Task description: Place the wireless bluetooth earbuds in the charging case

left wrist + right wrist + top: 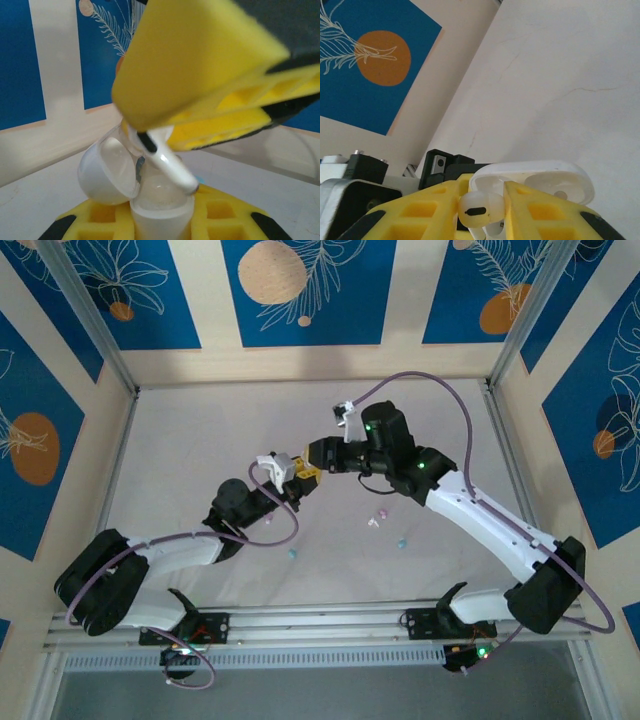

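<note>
A white charging case stands upright with my left gripper shut on its body; its lid hangs open to the left. My right gripper is shut on a white earbud. In the left wrist view that earbud slants down with its stem tip at the rim of the case's opening. From above, the left gripper and right gripper meet mid-table around the case. Two small pink pieces, a white one and two teal ones lie loose on the table.
The white table is walled by blue-patterned panels and aluminium posts. The right arm's purple cable loops over the back right. A small white and dark object sits behind the right wrist.
</note>
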You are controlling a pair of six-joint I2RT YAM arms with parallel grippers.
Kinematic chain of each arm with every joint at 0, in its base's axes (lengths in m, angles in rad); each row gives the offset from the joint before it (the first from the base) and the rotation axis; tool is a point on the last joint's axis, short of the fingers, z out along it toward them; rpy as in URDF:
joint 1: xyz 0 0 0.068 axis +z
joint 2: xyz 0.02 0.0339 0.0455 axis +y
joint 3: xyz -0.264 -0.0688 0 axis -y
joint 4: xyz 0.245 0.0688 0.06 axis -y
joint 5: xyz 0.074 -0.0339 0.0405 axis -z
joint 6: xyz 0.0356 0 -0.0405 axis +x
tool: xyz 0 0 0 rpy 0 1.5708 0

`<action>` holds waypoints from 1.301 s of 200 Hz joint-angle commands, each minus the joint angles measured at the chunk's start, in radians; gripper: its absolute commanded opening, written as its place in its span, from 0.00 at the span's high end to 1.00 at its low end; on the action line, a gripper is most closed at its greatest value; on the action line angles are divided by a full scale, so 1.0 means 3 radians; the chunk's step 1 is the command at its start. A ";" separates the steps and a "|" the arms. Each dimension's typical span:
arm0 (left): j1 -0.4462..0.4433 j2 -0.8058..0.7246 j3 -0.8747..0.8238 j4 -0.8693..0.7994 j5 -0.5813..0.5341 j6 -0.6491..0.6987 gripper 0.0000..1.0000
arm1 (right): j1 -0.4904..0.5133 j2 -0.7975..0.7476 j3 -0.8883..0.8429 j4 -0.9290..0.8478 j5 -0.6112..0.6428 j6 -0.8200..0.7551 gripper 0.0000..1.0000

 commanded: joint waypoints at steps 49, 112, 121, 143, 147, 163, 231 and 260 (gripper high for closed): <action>-0.0043 -0.0102 0.0076 0.0215 -0.0059 0.0042 1.00 | 0.0193 0.0069 0.0130 -0.0126 0.0424 -0.0351 0.71; -0.0043 -0.0069 0.0093 0.0234 0.0026 0.0040 1.00 | 0.0195 0.0017 0.0097 0.0118 0.0496 -0.0275 0.71; -0.0041 -0.0061 0.0094 0.0233 0.0033 0.0026 1.00 | 0.0193 0.0013 0.0088 0.0180 0.0494 -0.0251 0.71; -0.0044 -0.0061 0.0081 0.0256 0.0026 -0.0005 1.00 | 0.0193 -0.0006 0.0041 0.0287 0.0552 -0.0217 0.71; -0.0046 -0.0063 0.0081 0.0259 0.0024 -0.0009 1.00 | 0.0196 -0.0008 0.0033 0.0294 0.0566 -0.0217 0.71; -0.0042 -0.0070 0.0084 0.0278 0.0023 -0.0033 1.00 | 0.0197 -0.0013 -0.0008 0.0323 0.0620 -0.0226 0.71; -0.0043 -0.0052 0.0063 0.0394 -0.0012 -0.0143 1.00 | 0.0211 -0.0098 -0.0225 0.0516 0.0750 -0.0265 0.71; -0.0044 -0.0051 0.0063 0.0406 -0.0030 -0.0162 1.00 | 0.0229 -0.0136 -0.0285 0.0591 0.0791 -0.0336 0.71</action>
